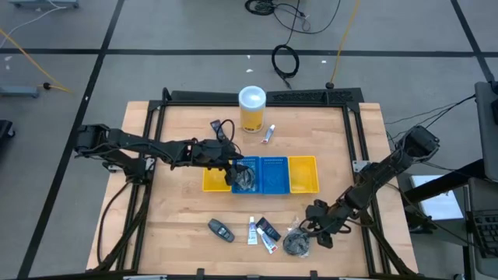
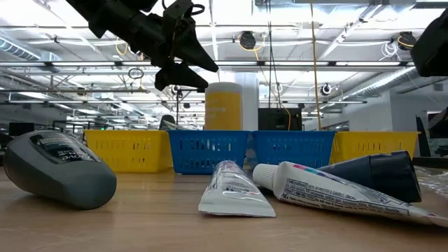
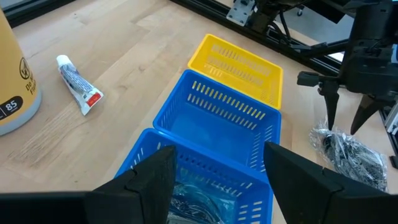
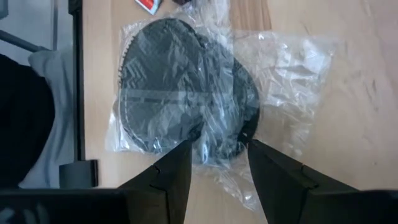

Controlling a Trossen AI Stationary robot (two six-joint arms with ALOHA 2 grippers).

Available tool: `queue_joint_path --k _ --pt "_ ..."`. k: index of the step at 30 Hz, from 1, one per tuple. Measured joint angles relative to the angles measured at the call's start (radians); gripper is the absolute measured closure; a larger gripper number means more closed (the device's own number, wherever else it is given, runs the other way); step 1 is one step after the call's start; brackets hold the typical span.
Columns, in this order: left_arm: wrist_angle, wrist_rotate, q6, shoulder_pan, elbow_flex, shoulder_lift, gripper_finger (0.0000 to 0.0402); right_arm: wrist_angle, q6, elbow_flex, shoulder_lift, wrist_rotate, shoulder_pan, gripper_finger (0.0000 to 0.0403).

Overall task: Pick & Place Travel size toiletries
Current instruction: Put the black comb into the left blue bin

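Several travel size toiletries lie near the table's front edge: a dark oval piece, two white tubes, a dark tube and a round black disc in clear wrap. My right gripper stands open over the disc, its fingers slanting down with their tips close above the wrap. My left gripper hangs open above the left blue tray, where a wrapped dark item lies. Another white tube lies by the yellow canister. My right gripper's fingertips stand at the upper side of the disc's clear wrap, one on either side of the disc's near rim. Whether they touch the wrap I cannot tell. The disc lies flat on the table.
Four trays stand in a row mid-table: yellow, two blue, yellow. The second blue tray and the far yellow one hold nothing that shows. The tall canister stands behind them. Bare wood lies at the table's left.
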Motion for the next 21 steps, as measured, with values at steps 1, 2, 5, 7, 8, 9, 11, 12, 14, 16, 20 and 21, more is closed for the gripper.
queue_joint_path --k 1,2,5,7,8,9,11,12,14,16,20,21 --pt "0.000 0.000 0.000 0.000 0.000 0.000 0.0160 0.000 0.005 0.000 0.005 0.002 0.003 0.0250" --pt "0.000 0.000 0.000 0.000 0.000 0.000 0.0160 0.000 0.008 0.000 0.012 0.010 0.008 0.0250" --pt "0.000 0.000 0.000 0.000 0.000 0.000 0.0160 0.015 0.010 0.000 0.045 0.024 0.017 0.0250" --pt "-0.001 0.000 0.000 0.000 0.000 0.000 0.0160 0.033 0.018 0.001 0.064 0.024 0.020 0.0250" --pt "-0.001 0.000 0.000 0.000 0.000 0.000 0.0160 0.045 0.019 0.001 0.072 0.024 0.020 0.0250" --pt "-0.002 0.000 0.000 0.000 0.000 0.000 0.0160 0.056 0.019 0.002 0.079 0.024 0.020 0.0250" --pt "-0.003 0.000 0.000 0.000 0.000 0.000 0.0160 0.072 0.015 0.002 0.086 0.022 0.020 0.0254" --pt "-0.003 0.000 0.000 0.000 0.000 0.000 0.0160 0.073 0.012 0.002 0.087 0.022 0.020 0.0260" --pt "-0.003 0.000 0.000 0.000 0.000 0.000 0.0160 0.069 0.002 0.002 0.087 0.022 0.020 0.0284" --pt "-0.003 0.000 0.000 0.000 0.000 0.000 0.0160 0.068 -0.023 0.002 0.089 0.014 0.020 0.0323" --pt "-0.004 0.000 0.007 0.000 0.000 0.000 0.0160 0.063 -0.089 0.000 0.090 -0.001 0.020 0.0392" --pt "-0.004 0.000 0.008 0.000 0.000 0.000 0.0160 0.062 -0.090 0.000 0.090 0.008 0.020 0.0394"
